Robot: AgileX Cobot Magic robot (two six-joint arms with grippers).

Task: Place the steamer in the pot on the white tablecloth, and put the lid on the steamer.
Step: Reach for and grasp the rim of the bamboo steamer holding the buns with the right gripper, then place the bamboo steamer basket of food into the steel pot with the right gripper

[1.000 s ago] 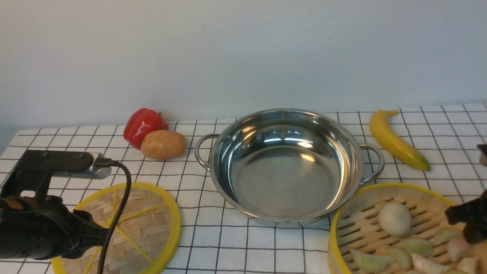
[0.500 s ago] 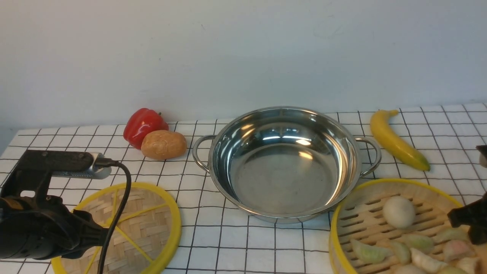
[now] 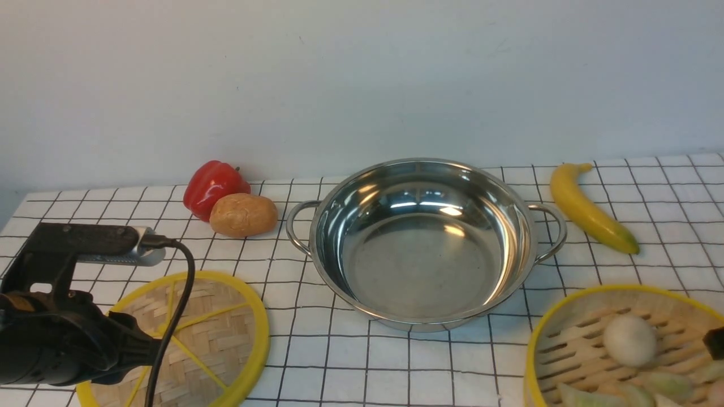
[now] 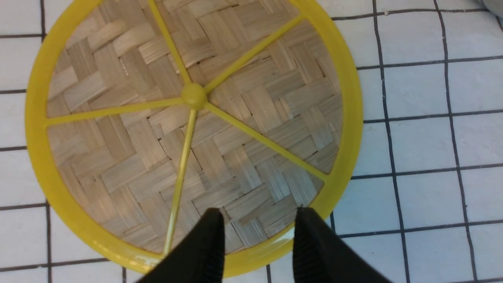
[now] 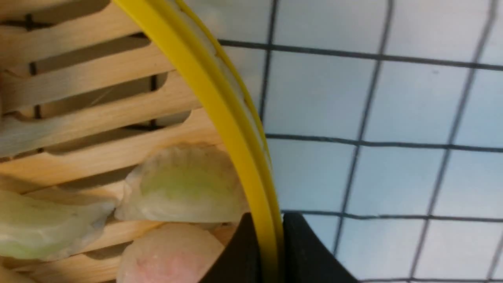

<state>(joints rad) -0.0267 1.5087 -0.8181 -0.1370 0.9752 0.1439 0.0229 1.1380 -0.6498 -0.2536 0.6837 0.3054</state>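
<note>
The shiny pot (image 3: pixel 418 243) stands empty mid-table on the white tablecloth (image 3: pixel 339 362). The steamer (image 3: pixel 571 345), a slatted bamboo basket with a yellow rim, is at the near right, partly out of frame. My right gripper (image 5: pixel 271 243) is shut on the steamer's rim (image 5: pixel 220 114), one finger inside and one outside. At the near left the lid (image 3: pixel 215 339) lies flat, a woven disc with yellow spokes. My left gripper (image 4: pixel 257 224) hovers open over the lid's (image 4: pixel 196 118) edge, nothing between its fingers.
Dumplings (image 5: pixel 184 184) and a white ball (image 3: pixel 629 339) lie in the steamer. A red pepper (image 3: pixel 215 186) and a potato (image 3: pixel 243 215) sit left of the pot, a banana (image 3: pixel 588 209) right of it. The wall rises just behind.
The steamer has slid toward the near right, away from the pot, with my right gripper closing on its rim. The pot shifted slightly back. The left arm has not moved.
</note>
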